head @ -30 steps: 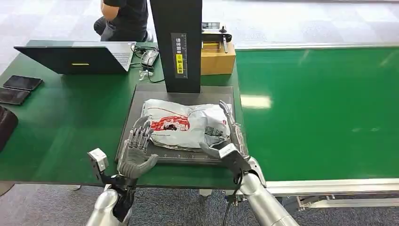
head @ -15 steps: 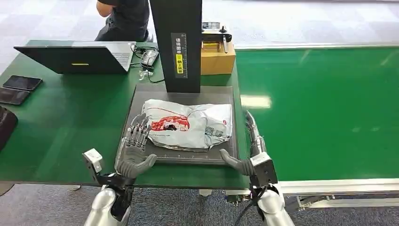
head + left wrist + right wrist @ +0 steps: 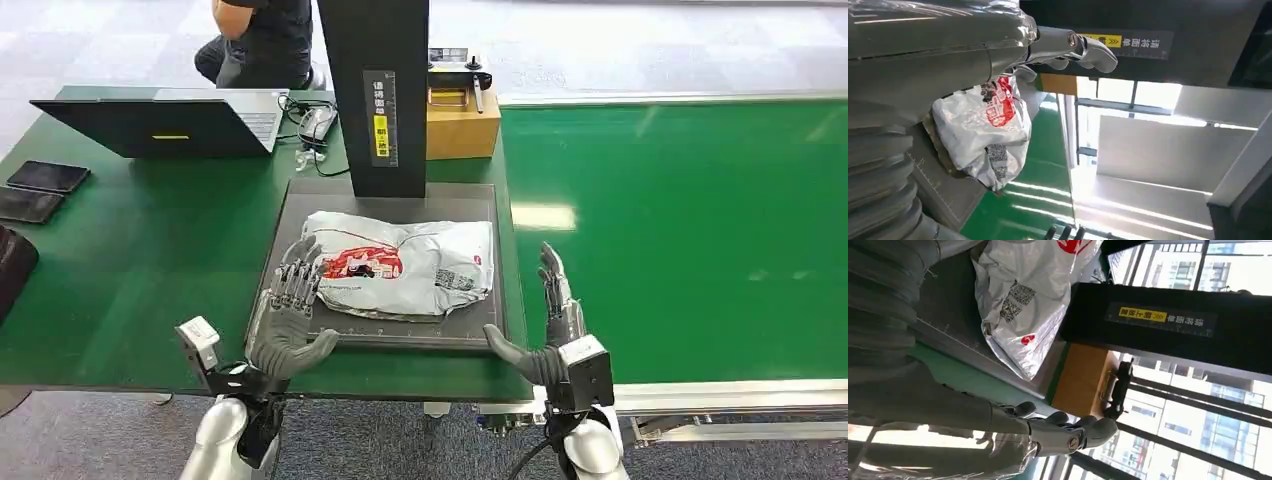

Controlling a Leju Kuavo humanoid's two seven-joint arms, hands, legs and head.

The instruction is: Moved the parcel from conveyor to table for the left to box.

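The parcel [image 3: 400,265] is a soft white bag with a red picture on it, and it lies flat on the dark mat [image 3: 300,215] on the table [image 3: 130,250]. Just behind the parcel stands a tall black post [image 3: 378,95] with a yellow sticker. The left hand [image 3: 288,318] rests at the near left corner of the mat, right beside the parcel's left end. Its fingers are stretched out and a little apart, with nothing held; from the head view the fingertips [image 3: 296,270] look to be at the parcel's edge, but I cannot tell if they touch it. The right hand [image 3: 553,330] is off the mat, on the parcel's right, at the edge of the green belt [image 3: 690,230]. It stands on its side with straight fingers and the thumb poking out toward the mat, and it holds nothing. It does not touch the parcel. Behind the post sits a brown box [image 3: 463,122]. Far left of the parcel are a laptop [image 3: 160,122] and two phones [image 3: 40,188]. A person [image 3: 262,40] in dark clothes is behind the table, past the laptop.
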